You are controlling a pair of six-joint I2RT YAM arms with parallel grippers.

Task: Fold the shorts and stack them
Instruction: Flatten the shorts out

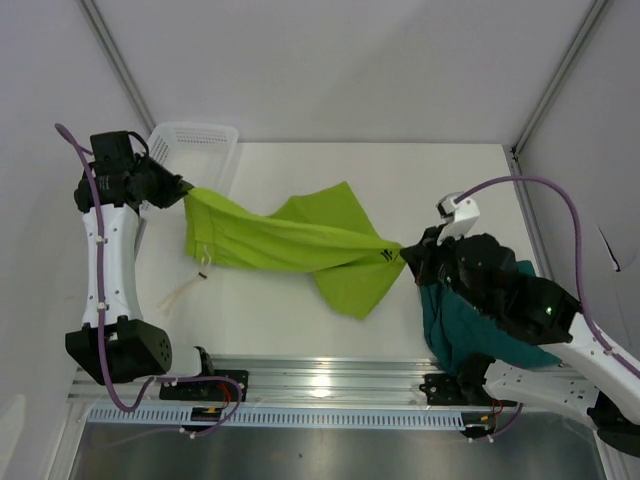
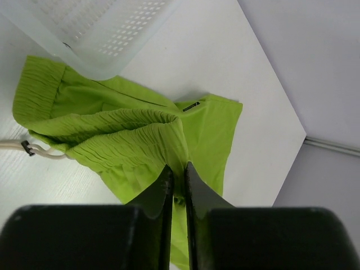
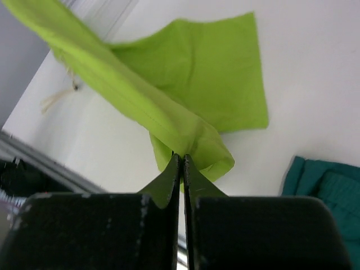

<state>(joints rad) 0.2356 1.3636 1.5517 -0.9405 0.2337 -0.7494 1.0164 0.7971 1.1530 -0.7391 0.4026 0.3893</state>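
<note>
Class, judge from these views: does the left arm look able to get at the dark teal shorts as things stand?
Probably not. The dark teal shorts lie far right, partly under the right arm; the left arm is by the basket, its jaws pinching the lime shorts.

White surface (image 1: pixel 300 315), as I see it from above. A white mesh basket (image 1: pixel 195 145) sits at the far left corner. The lime shorts (image 1: pixel 340 260) cross the middle, one leg flat on the surface. A pale drawstring (image 1: pixel 180 292) trails at left. The teal shorts (image 1: pixel 450 330) lie bunched at the right near edge.
</note>
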